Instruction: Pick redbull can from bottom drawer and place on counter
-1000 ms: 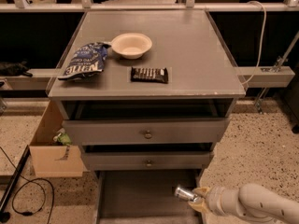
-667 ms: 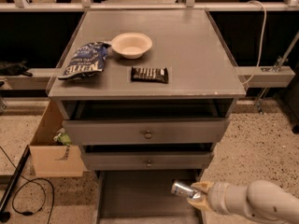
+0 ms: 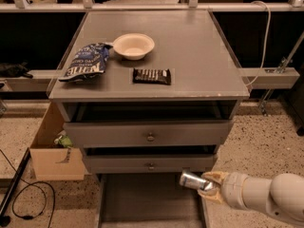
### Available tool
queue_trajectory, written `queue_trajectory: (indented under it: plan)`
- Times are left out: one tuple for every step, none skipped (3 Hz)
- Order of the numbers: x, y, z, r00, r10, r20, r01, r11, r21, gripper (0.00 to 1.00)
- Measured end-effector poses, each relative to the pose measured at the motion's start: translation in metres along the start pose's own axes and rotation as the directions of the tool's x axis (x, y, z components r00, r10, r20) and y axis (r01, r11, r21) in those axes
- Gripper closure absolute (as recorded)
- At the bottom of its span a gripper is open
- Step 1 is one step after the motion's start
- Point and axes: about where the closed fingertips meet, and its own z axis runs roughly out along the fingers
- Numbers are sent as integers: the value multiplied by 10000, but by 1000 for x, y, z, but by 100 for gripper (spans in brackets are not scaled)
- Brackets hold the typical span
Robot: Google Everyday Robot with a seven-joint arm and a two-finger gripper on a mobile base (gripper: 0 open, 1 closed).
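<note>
Claw (image 3: 207,185) low right, tight around redbull can (image 3: 192,179), forearm (image 3: 266,199) level.

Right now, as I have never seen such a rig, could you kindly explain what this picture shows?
One camera looks down on a grey drawer cabinet from the front; its mounting is not shown. The pale arm at lower right belongs to a mobile robot. Its gripper, above the open bottom drawer's right side, has its fingers shut on the redbull can, which lies sideways. On the counter lie a chip bag, a bowl and a candy bar.
</note>
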Motion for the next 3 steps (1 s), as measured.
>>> queue_trajectory:
  plan:
    - [-23, -18, -19, 9986, -272, 458, 262, 9994, 237, 100]
    - [-91, -76, -94, 9834, -1147, 1407, 1022, 9904, 927, 100]
    - [-140, -118, -158, 9646, -1610, 2087, 1429, 9848, 990, 100]
